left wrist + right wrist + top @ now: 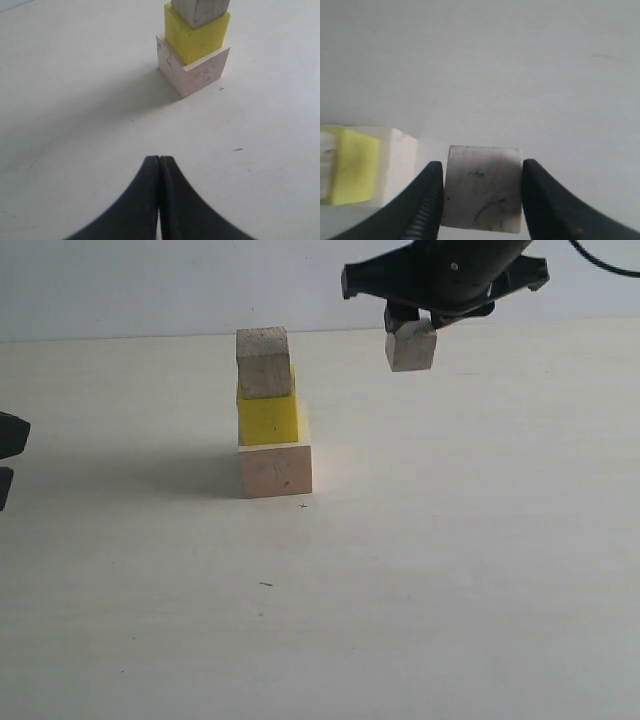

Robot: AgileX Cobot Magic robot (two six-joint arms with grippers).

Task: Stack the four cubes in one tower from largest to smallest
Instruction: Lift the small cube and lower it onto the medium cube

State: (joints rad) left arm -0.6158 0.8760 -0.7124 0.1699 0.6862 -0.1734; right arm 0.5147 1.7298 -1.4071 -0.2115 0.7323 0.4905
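We saw the small cube (411,350) clamped between the two fingers of the right gripper (411,328), hanging clear above the table (450,570). In the exterior view it hung to the right of the unfinished stack, apart from it and roughly level with the stack's top block. We could not judge how far forward or back of the stack it was.

The stack stood on the table with the large cube (275,469) at the bottom, the yellow cube (268,420) on it, and the medium cube (263,364) on top, turned slightly askew. The left gripper (159,159) had its jaws pressed together, holding nothing, high over the table and well apart from the stack.

We saw no brand or label. Thin dark scribbles marked the wooden faces, but we could not read them as writing. A small cross mark (303,505) sat on the table just beside the large cube, and a dark fleck (265,584) lay nearer the camera.

The right wrist view showed both finger pads flat against opposite sides of the small cube, which the exterior view hid only at the top. The left wrist view showed the yellow cube set in toward one corner of the large cube, with the medium cube cut off at the frame edge.
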